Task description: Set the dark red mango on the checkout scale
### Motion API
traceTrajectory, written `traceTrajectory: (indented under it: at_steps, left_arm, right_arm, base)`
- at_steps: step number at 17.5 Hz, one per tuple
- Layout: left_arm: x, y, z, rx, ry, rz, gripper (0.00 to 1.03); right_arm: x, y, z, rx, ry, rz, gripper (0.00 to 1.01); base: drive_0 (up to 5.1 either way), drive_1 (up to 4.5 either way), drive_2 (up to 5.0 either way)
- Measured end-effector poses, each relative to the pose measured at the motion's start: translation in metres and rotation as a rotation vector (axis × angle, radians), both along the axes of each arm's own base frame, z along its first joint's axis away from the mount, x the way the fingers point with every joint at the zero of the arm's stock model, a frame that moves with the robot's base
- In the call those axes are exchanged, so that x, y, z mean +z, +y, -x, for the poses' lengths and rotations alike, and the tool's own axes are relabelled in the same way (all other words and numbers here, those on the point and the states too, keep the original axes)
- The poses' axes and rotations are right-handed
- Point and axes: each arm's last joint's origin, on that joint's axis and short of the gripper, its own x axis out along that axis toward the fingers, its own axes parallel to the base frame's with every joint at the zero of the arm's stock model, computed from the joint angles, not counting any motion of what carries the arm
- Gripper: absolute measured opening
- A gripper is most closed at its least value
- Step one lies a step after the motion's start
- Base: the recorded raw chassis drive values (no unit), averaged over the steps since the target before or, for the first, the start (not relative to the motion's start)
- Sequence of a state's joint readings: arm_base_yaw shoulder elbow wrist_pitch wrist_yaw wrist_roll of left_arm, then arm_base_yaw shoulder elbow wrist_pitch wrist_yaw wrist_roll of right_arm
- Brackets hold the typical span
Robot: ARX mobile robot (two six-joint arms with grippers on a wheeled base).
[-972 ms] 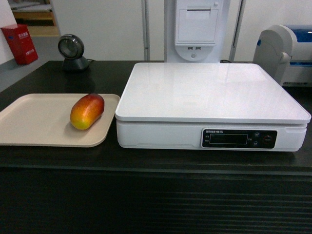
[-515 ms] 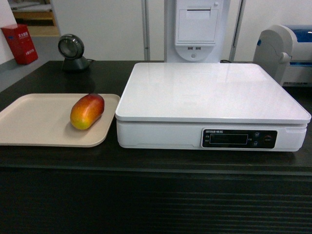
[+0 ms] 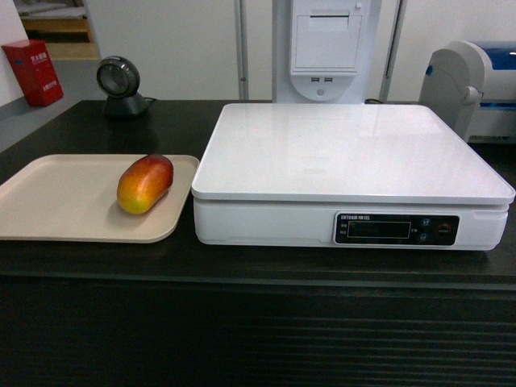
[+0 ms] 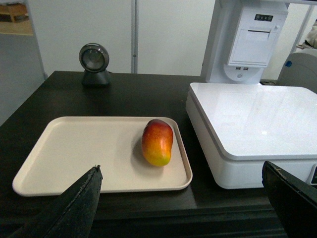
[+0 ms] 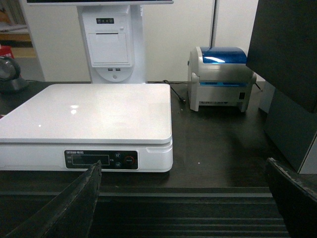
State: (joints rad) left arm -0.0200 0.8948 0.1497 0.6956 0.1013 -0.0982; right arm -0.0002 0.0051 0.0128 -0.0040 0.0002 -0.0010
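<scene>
The dark red mango [image 3: 145, 184] lies on a beige tray [image 3: 56, 201] at the left of the checkout [image 3: 258, 266]; it also shows in the left wrist view [image 4: 157, 142]. The white scale [image 3: 347, 153] stands to the tray's right with nothing on its platform [image 5: 94, 109]. My left gripper [image 4: 182, 171] hangs open in front of the counter edge, short of the tray and mango. My right gripper [image 5: 183, 166] is open too, before the counter's ribbed front, right of the scale's display. Neither gripper appears in the head view.
A round black scanner [image 3: 119, 85] stands at the back left of the counter. A white receipt-printer stand [image 3: 322, 48] rises behind the scale. A grey and blue label printer [image 5: 220, 77] sits at the back right, with a dark box [image 5: 292, 74] beside it.
</scene>
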Motion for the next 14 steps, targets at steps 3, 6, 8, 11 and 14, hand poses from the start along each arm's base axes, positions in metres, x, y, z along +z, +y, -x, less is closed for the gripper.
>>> traceTrajectory:
  at_steps: [3, 6, 8, 11, 14]
  left_arm:
    - [0.007, -0.014, -0.069, -0.109, 0.02, -0.017, 0.98]
    - [-0.002, -0.027, -0.128, -0.215, 0.128, -0.032, 0.98]
    - [-0.009, -0.032, -0.169, -0.241, 0.199, -0.041, 0.98]
    - [-0.031, -0.027, -0.223, -0.239, 0.362, -0.053, 0.98]
    - [-0.032, -0.011, -0.252, -0.193, 0.424, -0.058, 0.98]
  right_arm:
    - [0.0, 0.0, 0.0, 0.0, 0.0, 0.0, 0.98]
    - [0.0, 0.0, 0.0, 0.0, 0.0, 0.0, 0.98]
    - [0.0, 0.0, 0.0, 0.0, 0.0, 0.0, 0.98]
    - [0.0, 0.0, 0.0, 0.0, 0.0, 0.0, 0.98]
    - [0.0, 0.0, 0.0, 0.0, 0.0, 0.0, 0.98]
  base:
    - [0.0, 0.0, 0.0]
    - [0.0, 0.0, 0.0]
    - [0.0, 0.0, 0.0]
    - [0.0, 0.0, 0.0]
    - [0.0, 0.0, 0.0]
